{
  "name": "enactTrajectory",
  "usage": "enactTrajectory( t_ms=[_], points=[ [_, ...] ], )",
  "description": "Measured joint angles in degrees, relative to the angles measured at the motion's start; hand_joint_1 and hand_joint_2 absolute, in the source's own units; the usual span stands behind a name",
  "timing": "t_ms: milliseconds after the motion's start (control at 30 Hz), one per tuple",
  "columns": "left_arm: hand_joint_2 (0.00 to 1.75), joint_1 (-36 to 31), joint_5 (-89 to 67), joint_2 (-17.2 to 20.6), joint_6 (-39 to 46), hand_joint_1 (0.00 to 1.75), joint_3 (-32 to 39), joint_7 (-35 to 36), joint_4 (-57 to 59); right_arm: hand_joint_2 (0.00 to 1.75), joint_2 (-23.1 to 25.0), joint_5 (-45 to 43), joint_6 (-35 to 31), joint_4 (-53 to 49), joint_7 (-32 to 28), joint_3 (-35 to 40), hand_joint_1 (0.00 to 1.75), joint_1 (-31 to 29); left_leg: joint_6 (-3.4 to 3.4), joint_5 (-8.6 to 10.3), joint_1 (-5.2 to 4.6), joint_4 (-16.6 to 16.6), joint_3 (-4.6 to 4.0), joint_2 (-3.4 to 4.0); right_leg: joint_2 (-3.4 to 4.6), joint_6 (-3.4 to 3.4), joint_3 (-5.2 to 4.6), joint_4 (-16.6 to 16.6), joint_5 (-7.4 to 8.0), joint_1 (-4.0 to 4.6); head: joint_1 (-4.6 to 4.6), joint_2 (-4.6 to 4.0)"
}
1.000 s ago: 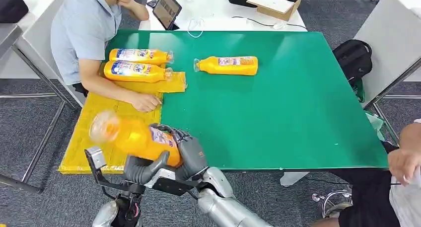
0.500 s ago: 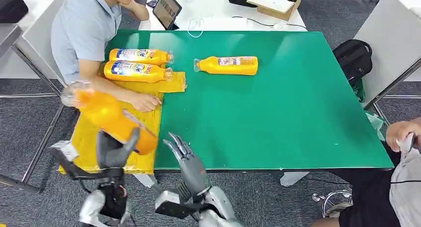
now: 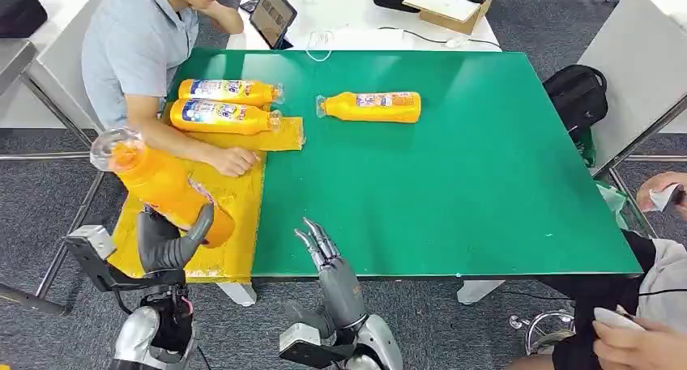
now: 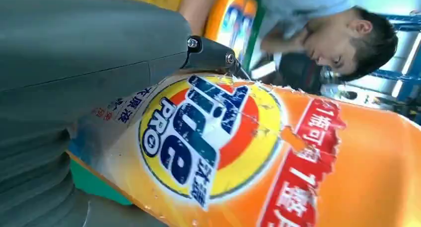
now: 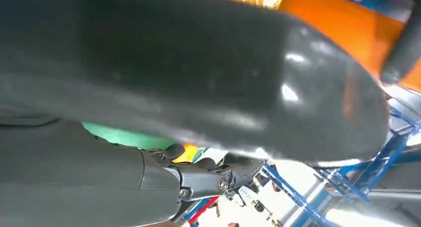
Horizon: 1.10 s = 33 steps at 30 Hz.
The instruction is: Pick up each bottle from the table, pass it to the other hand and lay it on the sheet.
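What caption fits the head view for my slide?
Left hand holds an orange bottle tilted over the yellow sheet; right hand open beside it.

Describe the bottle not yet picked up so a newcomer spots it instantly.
Start at the green table. The orange bottle lies on its side on bare green near the far edge. The other two lying bottles rest on the yellow sheet.

Grey carpet (image 3: 49, 200), white desks (image 3: 356, 14).
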Motion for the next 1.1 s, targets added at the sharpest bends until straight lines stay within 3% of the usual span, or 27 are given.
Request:
enactTrajectory(
  t_ms=[133, 333, 633, 667, 700, 733, 967, 1000, 1100],
  points=[
    [1.75, -4.44, -26.06, 2.83, 4.45, 1.75, -0.46, 5.04, 5.15, 0.00, -0.59, 1.25, 0.09, -2.52, -0.02, -1.82, 0.00, 0.79, 0.00, 0.02, 0.01, 0.00, 0.01, -0.01, 0.00, 0.00, 0.00, 0.00, 0.00, 0.00, -0.02, 0.00],
    [1.75, -16.15, -57.81, 8.88, -1.98, 1.75, -1.18, 12.66, 21.46, 0.00, -1.40, 3.21, 2.17, -8.95, 0.37, -6.10, 0.00, 2.79, -0.03, 0.10, 0.01, 0.00, 0.05, 0.06, 0.02, -0.16, -0.01, 0.02, 0.14, 0.01, 0.00, 0.00],
    [1.75, -31.20, -68.73, 10.76, -9.16, 1.71, -5.95, 15.79, 45.82, 0.00, -1.46, 2.91, 3.96, -9.67, -0.20, -9.05, 0.00, 3.01, -0.01, 0.16, 0.00, 0.02, 0.00, 0.04, 0.02, -0.15, 0.02, 0.04, 0.16, 0.00, -0.02, 0.00],
    [1.75, -32.42, -69.08, 10.76, -9.98, 0.45, -6.58, 16.03, 47.57, 0.00, -1.44, 2.75, 4.11, -9.56, -0.28, -9.21, 0.00, 2.93, -0.01, 0.16, 0.00, 0.02, -0.01, 0.04, 0.02, -0.15, 0.01, 0.04, 0.16, 0.00, 0.02, 0.00],
    [1.75, -33.52, -69.73, 10.74, -11.04, 0.17, -7.04, 16.37, 49.39, 0.00, -1.44, 2.56, 4.28, -9.43, -0.41, -9.23, 0.00, 2.78, -0.01, 0.16, 0.00, 0.02, -0.01, 0.04, 0.02, -0.15, 0.00, 0.04, 0.16, 0.00, -0.02, 0.00],
    [1.75, -34.76, -70.33, 10.74, -12.21, 0.09, -7.76, 16.71, 51.29, 0.00, -1.44, 2.45, 4.46, -9.23, -0.59, -9.25, 0.00, 2.51, -0.02, 0.16, 0.00, 0.02, -0.02, 0.05, 0.01, -0.15, 0.00, 0.04, 0.16, 0.00, 0.02, 0.00],
    [1.75, -38.63, -67.29, 10.65, -16.30, 0.09, -9.33, 15.00, 59.00, 0.00, -1.18, 1.18, 4.48, -6.34, -2.21, -10.21, 0.00, 0.97, -0.02, 0.16, 0.02, 0.01, -0.01, 0.04, 0.01, -0.15, 0.01, 0.05, 0.16, 0.02, -0.02, 0.00],
    [1.75, -38.86, -67.11, 10.65, -16.42, 0.00, -9.33, 14.87, 59.45, 0.00, -1.16, 1.14, 4.48, -6.08, -2.27, -10.27, 0.00, 0.92, -0.02, 0.16, 0.02, 0.01, -0.01, 0.04, 0.01, -0.15, 0.01, 0.06, 0.16, 0.02, 0.00, 0.00],
    [1.75, -39.50, -66.78, 10.63, -16.47, 0.00, -9.33, 14.63, 60.66, 0.00, -1.09, 0.98, 4.46, -5.25, -2.34, -10.49, 0.00, 0.73, -0.02, 0.16, 0.02, 0.01, -0.01, 0.04, 0.02, -0.15, 0.01, 0.06, 0.16, 0.02, 0.00, 0.00]
  ],
)
